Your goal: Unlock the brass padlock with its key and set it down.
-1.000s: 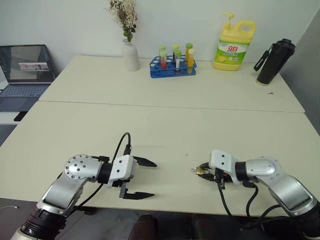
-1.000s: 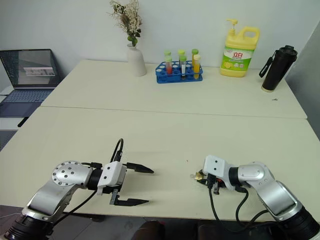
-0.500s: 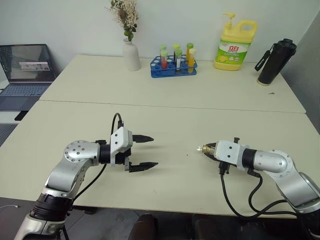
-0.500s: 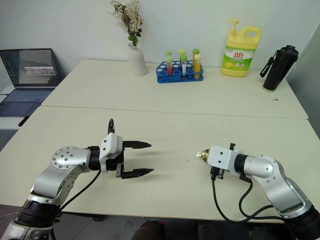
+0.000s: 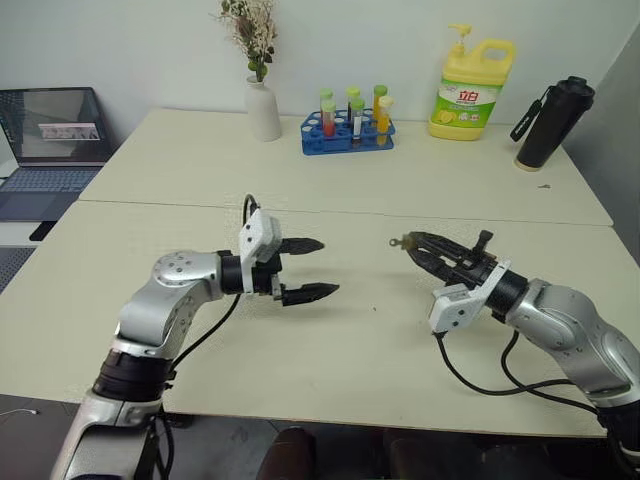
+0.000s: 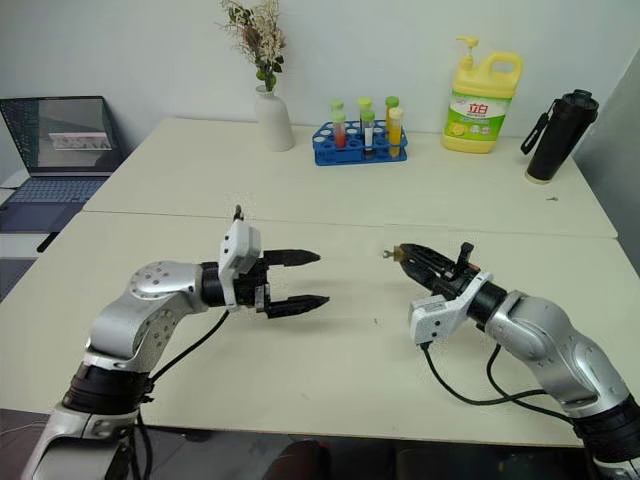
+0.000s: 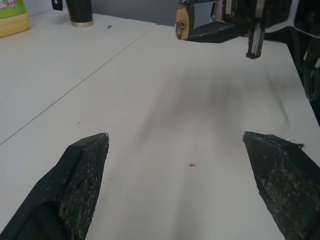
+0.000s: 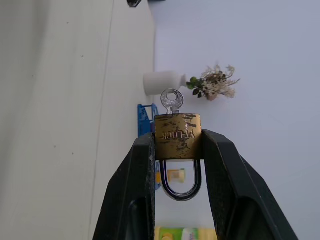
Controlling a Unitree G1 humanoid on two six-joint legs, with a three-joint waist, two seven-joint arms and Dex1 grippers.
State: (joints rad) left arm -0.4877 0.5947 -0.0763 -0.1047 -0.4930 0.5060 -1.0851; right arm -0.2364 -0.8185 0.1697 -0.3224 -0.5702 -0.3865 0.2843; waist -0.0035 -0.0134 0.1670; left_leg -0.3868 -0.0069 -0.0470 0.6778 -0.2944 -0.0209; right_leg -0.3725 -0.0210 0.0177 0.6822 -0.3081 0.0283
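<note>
Padlock (image 8: 177, 136), key (image 8: 171, 101) in it, was lifted off the bench (image 5: 350, 360) in the clenched right claw (image 8: 177, 145); left claw (image 5: 312, 268), spread wide, can now turn it.

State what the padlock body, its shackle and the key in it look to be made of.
Small rectangular golden padlock body: probably brass, dull yellow with dark scuffs and stamped letters. Thin U-shaped shackle: bright silvery metal, likely steel or plated. Small key with ring head: pale shiny metal, exact kind unclear.

The blue rack (image 5: 347, 135) with coloured tubes stands at the far side of the surface (image 5: 200, 170). A white vase (image 5: 263, 110) with dried flowers is just left of the rack. A yellow soap bottle (image 5: 468, 85) is to its right, and a black flask (image 5: 548, 123) farther right. A laptop (image 5: 50, 140) stands far to the left of the rack, off the surface.
</note>
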